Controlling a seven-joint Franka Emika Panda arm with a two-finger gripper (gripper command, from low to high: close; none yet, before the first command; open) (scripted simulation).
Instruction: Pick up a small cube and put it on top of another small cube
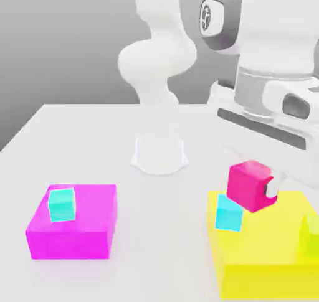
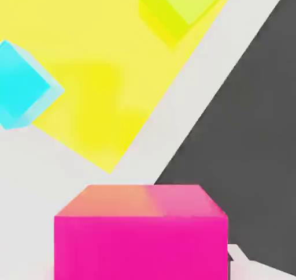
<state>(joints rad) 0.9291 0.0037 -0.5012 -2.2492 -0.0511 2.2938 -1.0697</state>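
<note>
The small hot-pink cube (image 1: 248,185) hangs tilted in the air, with my gripper (image 1: 255,187) shut on it; one fingertip (image 1: 271,187) shows at its side towards the exterior view's right. Just below and slightly to the exterior view's left, the small sky-cyan cube (image 1: 228,213) rests on the flat yellow block (image 1: 268,257). The pink cube is close above the cyan one's upper corner, offset to the right, and I cannot tell if they touch. In the hand view the pink cube (image 2: 141,232) sits close to the camera, with the cyan cube (image 2: 20,85) off to one side on the yellow block (image 2: 92,53).
A lime-green cube (image 1: 309,235) (image 2: 179,4) stands on the yellow block near the exterior view's right edge. A turquoise cube (image 1: 62,204) sits on a big flat magenta block (image 1: 75,229) at the left. The arm's white base (image 1: 159,154) stands mid-table. The table edge (image 2: 191,140) runs near the yellow block.
</note>
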